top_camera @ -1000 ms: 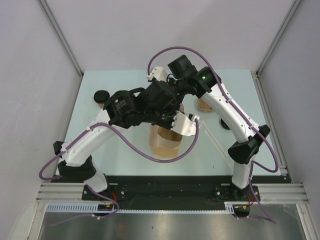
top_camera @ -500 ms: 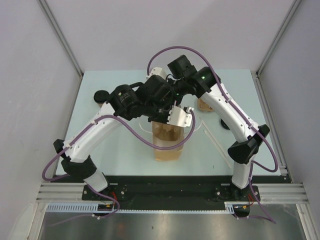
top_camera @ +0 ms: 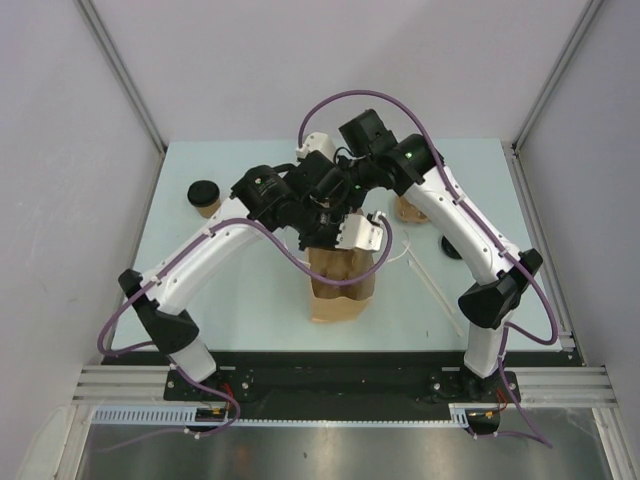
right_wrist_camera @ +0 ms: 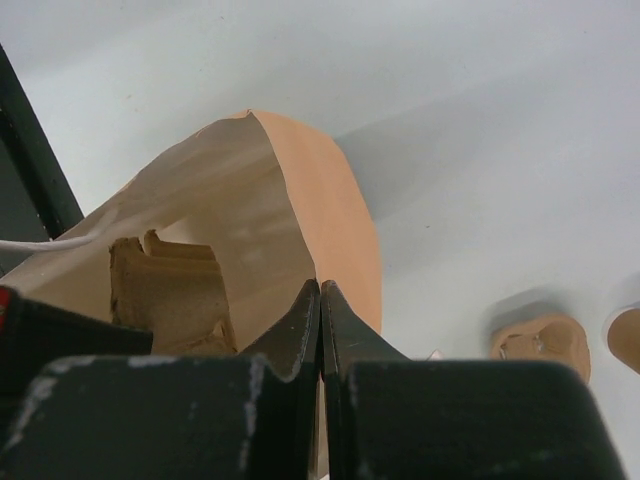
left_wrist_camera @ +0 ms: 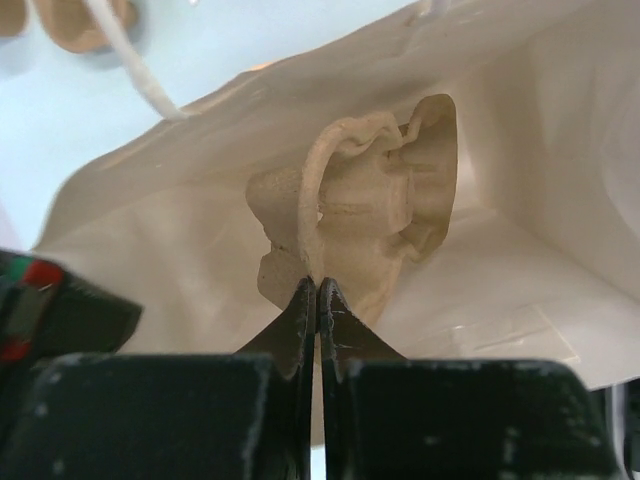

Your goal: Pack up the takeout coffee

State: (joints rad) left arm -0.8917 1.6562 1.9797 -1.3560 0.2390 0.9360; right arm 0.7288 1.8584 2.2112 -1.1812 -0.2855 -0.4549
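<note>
Left end effector (left_wrist_camera: 317,285) pinching carrier (left_wrist_camera: 350,220) inside bag (left_wrist_camera: 520,150) | right end effector (right_wrist_camera: 320,290) clamping bag rim | lidded cup (top_camera: 205,193) lying leftward, nearer left arm (top_camera: 200,262).

Right arm (top_camera: 450,215) half hides one cup (top_camera: 403,212).

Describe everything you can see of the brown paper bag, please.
The paper bag is kraft brown outside and white inside, with a white cord handle. It stands near the middle of the table, its mouth open upward. The right tool is shut on its rim. A cardboard carrier sits inside, and the shut left tool seems to pinch that carrier's near edge.
</note>
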